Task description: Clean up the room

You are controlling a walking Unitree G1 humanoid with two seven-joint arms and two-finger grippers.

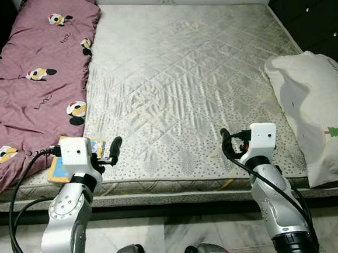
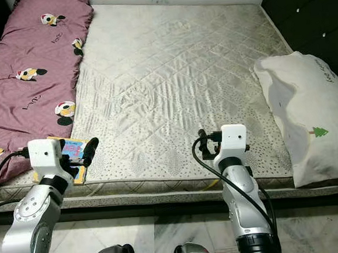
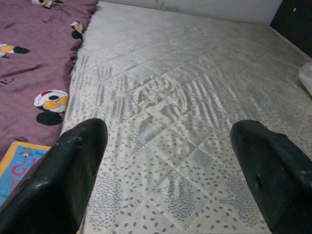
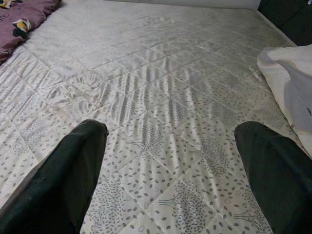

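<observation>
Left eye view looks down at a big bed (image 1: pixel 182 72) with a shiny cream top sewn in diamond shapes. A purple blanket (image 1: pixel 30 79) with little cartoon faces lies along the robot's left side of the bed. A white pillow (image 1: pixel 320 114) with a small green tree on it lies at the right edge.

A flat book (image 1: pixel 59 164) with blue and yellow on it sits at the near left corner of the bed. Its left side is next to the blanket's edge.

The left claw (image 3: pixel 168 170) is up over the near edge of the bed, just beside the book. Its two black fingers (image 3: pixel 73 170) stand wide apart and hold nothing. In the left wrist view a corner of the book peeks out next to one finger.

The right claw (image 4: pixel 170 170) is up over the near edge too, more to the right, near the pillow but not touching it. Its fingers (image 4: pixel 68 170) are wide apart as well, with only bare bed between them.

The two claws are well apart from each other. A pale stone floor (image 1: pixel 166 238) shows below the bed.
</observation>
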